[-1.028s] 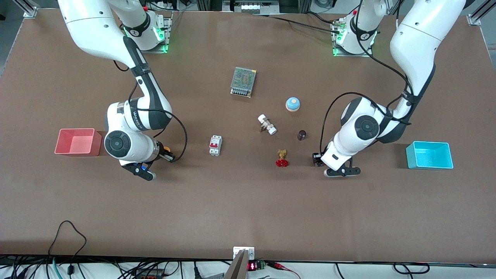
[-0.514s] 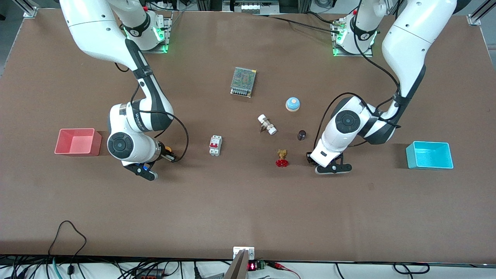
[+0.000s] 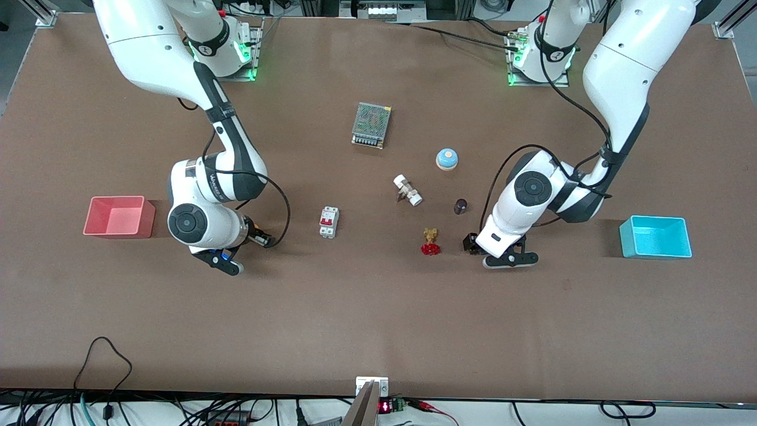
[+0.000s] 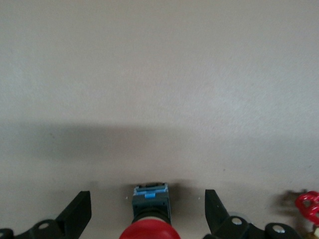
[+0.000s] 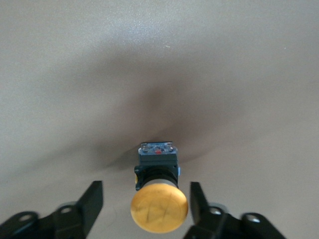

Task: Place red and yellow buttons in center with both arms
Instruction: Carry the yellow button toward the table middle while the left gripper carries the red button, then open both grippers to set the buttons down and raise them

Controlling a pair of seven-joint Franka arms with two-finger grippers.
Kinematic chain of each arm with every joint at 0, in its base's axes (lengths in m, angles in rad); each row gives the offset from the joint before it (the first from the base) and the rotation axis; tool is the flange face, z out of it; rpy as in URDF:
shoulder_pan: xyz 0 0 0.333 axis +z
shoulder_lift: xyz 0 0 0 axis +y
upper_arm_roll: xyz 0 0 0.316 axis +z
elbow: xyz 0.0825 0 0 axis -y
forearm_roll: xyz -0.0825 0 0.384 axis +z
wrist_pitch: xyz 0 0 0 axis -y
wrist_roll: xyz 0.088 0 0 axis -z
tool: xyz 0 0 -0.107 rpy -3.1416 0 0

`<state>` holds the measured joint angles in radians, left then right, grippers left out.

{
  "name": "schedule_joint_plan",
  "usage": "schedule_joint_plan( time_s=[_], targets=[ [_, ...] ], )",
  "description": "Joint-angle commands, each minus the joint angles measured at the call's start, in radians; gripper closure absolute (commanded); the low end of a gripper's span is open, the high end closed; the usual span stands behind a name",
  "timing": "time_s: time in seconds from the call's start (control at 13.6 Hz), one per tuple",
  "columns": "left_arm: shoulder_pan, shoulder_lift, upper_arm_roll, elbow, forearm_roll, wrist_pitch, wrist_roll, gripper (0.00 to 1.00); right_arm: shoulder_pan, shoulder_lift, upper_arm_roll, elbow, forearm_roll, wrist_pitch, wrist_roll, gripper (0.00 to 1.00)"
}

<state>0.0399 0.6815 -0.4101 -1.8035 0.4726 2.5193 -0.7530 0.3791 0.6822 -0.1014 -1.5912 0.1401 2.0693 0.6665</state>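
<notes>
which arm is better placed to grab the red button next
Left. The left tool is open, straddling the red button, beside the valve. The right tool is toward the right arm's end of the table, open around the yellow button.

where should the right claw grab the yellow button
Grip the black body just under the yellow button cap, coming straight on from the cap end. The button stands upright between the open right claw fingers, and the flat body sides suit them.
</notes>
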Motion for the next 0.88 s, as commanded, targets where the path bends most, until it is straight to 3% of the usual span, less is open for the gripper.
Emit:
schedule_joint_plan(
  time_s=[0.0, 0.29, 0.59, 0.81],
  targets=[
    [0.006, -0.077, -0.001, 0.003, 0.030, -0.036, -0.008, 0.00, 0.000, 0.004, 0.002, 0.022, 0.019, -0.003, 0.009, 0.00],
    [0.009, -0.201, -0.025, 0.006, 0.030, -0.219, 0.001, 0.00, -0.008, -0.045, 0.000, 0.065, 0.018, -0.038, -0.010, 0.00],
    [0.026, -0.312, -0.038, 0.032, 0.012, -0.402, 0.163, 0.00, -0.025, -0.202, -0.007, 0.068, 0.018, -0.181, -0.065, 0.00],
    [0.034, -0.336, -0.041, 0.180, 0.003, -0.644, 0.324, 0.00, -0.057, -0.282, -0.009, 0.106, 0.016, -0.273, -0.184, 0.00]
  ],
)
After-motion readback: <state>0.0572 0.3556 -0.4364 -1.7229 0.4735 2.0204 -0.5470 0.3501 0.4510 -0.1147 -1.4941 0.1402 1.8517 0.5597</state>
